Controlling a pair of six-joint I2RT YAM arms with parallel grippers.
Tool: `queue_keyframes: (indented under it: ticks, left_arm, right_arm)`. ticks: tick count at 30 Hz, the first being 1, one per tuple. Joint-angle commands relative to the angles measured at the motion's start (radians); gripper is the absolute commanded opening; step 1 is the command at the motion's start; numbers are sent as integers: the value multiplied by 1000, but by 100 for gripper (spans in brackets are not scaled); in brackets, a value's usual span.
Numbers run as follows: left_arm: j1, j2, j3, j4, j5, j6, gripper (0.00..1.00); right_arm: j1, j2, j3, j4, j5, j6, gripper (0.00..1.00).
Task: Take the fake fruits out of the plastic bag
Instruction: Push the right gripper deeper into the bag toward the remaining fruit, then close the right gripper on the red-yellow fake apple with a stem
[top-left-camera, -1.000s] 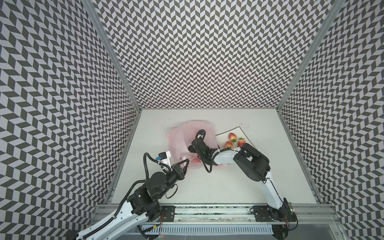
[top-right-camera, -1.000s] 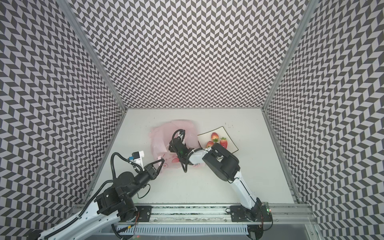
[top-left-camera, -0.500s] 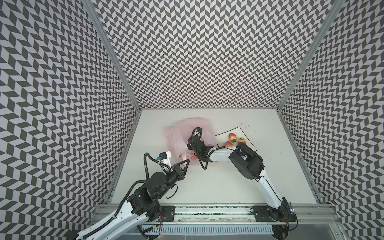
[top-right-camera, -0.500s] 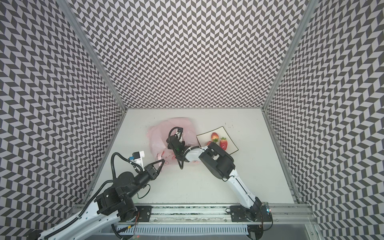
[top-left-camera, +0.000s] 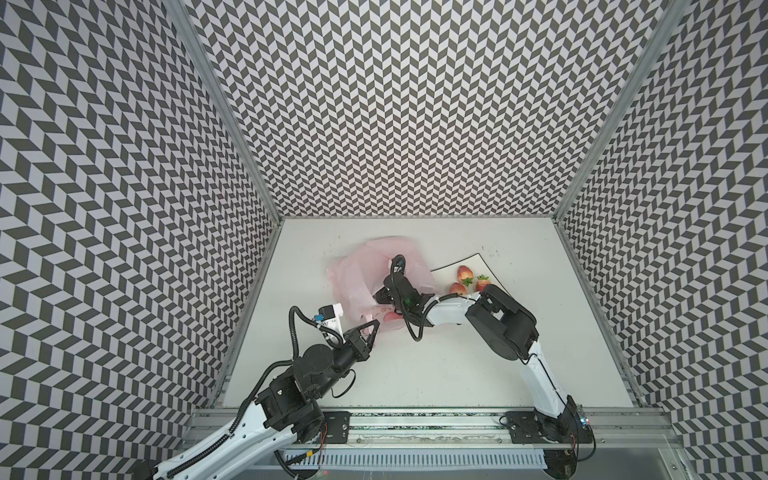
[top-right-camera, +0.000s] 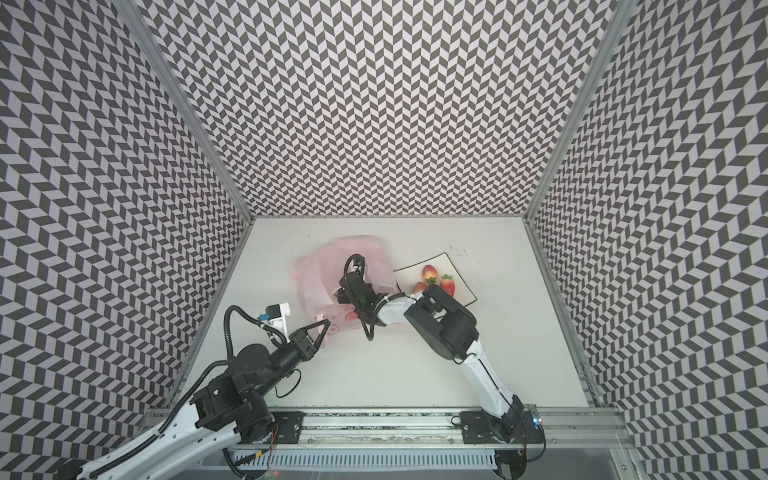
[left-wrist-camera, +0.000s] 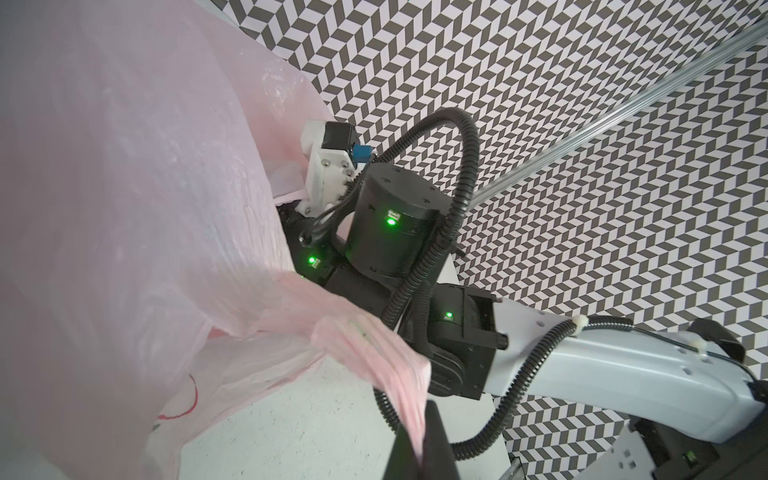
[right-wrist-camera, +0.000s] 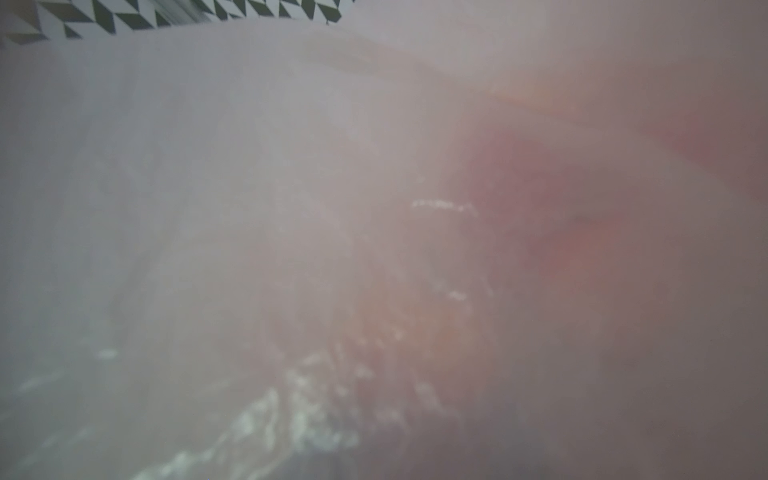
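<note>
White surface carries everything, chevron walls around it. Pink bag lies crumpled left of centre, toward the back; thin translucent film, mouth facing the arms. Plate sits just right of the bag, its near-left corner under the bag's edge. Left hand is clenched on a bunched fold of the bag's near edge; in the left wrist view the pink film runs straight in between the jaws. Right hand is pushed into the bag's mouth, tips hidden by film, so can't tell its state. Right wrist view is fogged by film, only blurred red-orange patches. Three strawberries sit close together on the plate, outside the bag.
</note>
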Motion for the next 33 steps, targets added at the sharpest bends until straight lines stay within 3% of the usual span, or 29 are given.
queue_keyframes:
  ticks: [1, 16, 33]
  left_arm:
    - [3, -17, -15, 25, -17, -9, 0]
    - [4, -28, -19, 37, -42, -1, 0]
    - [4, -28, -35, 67, -60, -9, 0]
  right_arm:
    - [3, -92, -55, 84, -97, -34, 35]
    - [22, -264, -271, 64, -208, -88, 33]
    - [133, -730, -650, -40, -313, -240, 32]
